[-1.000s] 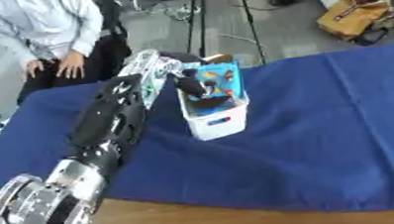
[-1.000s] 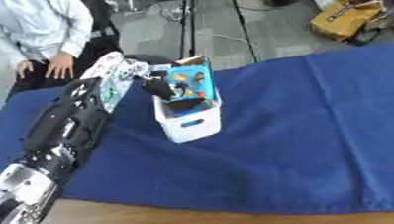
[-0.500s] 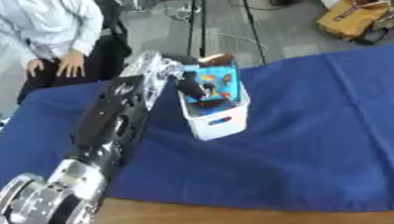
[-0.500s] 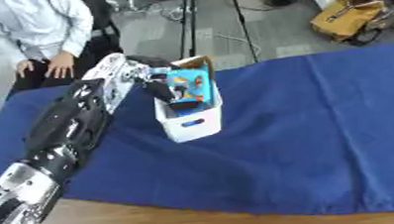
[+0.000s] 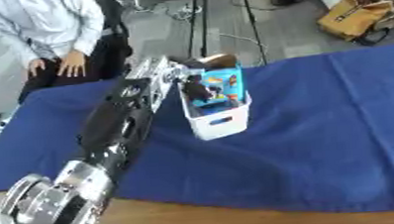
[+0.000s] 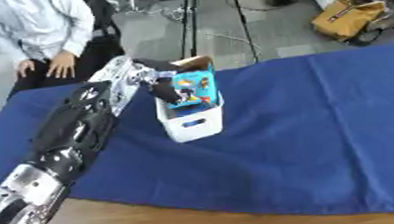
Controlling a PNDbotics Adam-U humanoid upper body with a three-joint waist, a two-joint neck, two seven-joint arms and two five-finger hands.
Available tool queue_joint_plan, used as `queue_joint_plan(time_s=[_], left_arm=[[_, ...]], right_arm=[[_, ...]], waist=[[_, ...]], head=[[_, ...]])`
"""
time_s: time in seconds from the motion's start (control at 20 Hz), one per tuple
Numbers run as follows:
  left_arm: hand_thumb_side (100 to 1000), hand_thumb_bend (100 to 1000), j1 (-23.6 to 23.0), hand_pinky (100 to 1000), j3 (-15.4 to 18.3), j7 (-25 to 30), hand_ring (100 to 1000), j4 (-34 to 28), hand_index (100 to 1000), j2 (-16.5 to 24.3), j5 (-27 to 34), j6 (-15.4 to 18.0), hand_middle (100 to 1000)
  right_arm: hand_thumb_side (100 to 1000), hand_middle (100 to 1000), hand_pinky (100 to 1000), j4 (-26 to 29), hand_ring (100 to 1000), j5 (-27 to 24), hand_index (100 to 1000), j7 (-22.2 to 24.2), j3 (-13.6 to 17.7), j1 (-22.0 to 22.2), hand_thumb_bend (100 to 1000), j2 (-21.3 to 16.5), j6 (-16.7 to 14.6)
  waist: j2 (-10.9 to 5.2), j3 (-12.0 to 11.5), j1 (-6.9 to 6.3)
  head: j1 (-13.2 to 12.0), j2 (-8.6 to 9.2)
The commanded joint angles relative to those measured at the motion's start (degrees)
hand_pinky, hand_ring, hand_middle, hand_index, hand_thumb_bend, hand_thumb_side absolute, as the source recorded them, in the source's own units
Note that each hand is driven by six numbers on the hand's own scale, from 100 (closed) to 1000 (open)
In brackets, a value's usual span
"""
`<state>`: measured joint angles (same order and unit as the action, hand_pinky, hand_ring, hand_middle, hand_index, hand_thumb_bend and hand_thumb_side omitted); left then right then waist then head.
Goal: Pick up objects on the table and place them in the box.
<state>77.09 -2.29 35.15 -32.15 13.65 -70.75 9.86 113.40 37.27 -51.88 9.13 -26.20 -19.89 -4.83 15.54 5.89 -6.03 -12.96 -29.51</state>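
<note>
From the left, the left arm (image 5: 119,124) reached across the blue cloth (image 5: 323,125) to the white box (image 5: 218,120), its hand (image 6: 160,84) over the rim, apparently setting things inside; whether its fingers were open, I could not tell. A blue packet (image 6: 195,88) stood upright in the box. Further right the cloth lay wrinkled; beyond, a yellow bag (image 5: 354,16) sat on grey floor.

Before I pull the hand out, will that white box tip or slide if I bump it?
The white box looks like thin, light plastic, so a bump would probably shift it. The blue packet stands tall above its rim, so it may be top-heavy and tip toward the left hand reaching inside. The blue cloth under it may wrinkle and drag along.
</note>
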Motion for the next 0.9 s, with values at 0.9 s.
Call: queue_joint_plan(time_s=[0.9], left_arm=[[824,266,1.1,1000,0.4,-4.8,1000,1.6,1000,-0.6,-10.8,0.6,1000]], right_arm=[[856,603,836,1.2,745,-0.3,606,-0.1,0.1,-0.6,100,-0.3,0.2]], waist=[[-0.85,0.4,0.31]], head=[[-0.5,0.46]])
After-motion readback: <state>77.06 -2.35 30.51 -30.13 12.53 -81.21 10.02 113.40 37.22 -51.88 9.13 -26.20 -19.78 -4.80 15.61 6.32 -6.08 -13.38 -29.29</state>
